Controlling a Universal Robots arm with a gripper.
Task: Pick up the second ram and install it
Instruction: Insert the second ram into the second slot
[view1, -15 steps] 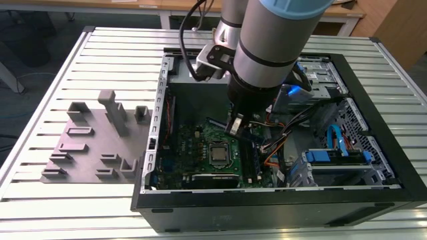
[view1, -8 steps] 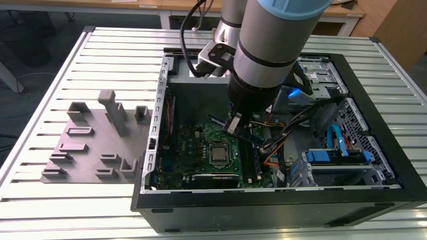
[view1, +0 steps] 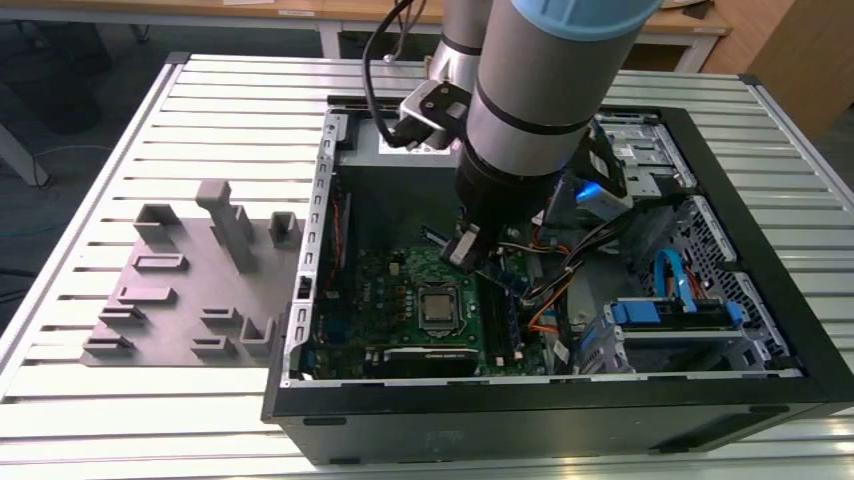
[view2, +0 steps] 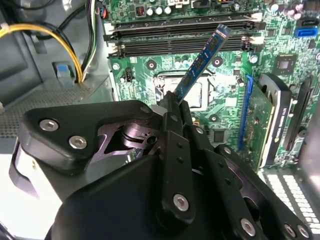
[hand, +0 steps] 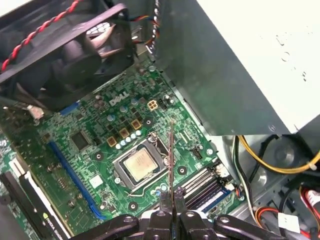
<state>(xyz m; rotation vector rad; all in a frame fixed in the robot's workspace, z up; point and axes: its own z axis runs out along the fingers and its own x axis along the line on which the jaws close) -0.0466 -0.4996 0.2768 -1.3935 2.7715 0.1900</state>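
My gripper (view1: 467, 245) hangs inside the open computer case (view1: 320, 250), shut on the second ram. In the second wrist view the ram (view2: 200, 62) is a thin blue stick with dark chips along it. It slants out from the closed fingers (view2: 176, 107) over the green motherboard (view2: 150, 70). Its free end lies over the long black memory slots (view2: 185, 32). In the first wrist view the ram (hand: 171, 155) is edge-on, a thin line rising from the gripper (hand: 171, 202) above the CPU socket (hand: 137, 167), with the memory slots (hand: 205, 187) just beside it.
A grey fixture plate with upright blocks (view1: 200, 290) lies on the slatted table at the exterior view's left. Inside the case are a black fan (hand: 65, 50), the grey power supply (hand: 240, 65), yellow cables (view2: 50, 35), an expansion card (view2: 270, 120) and a drive cage with blue cables (view1: 674, 300).
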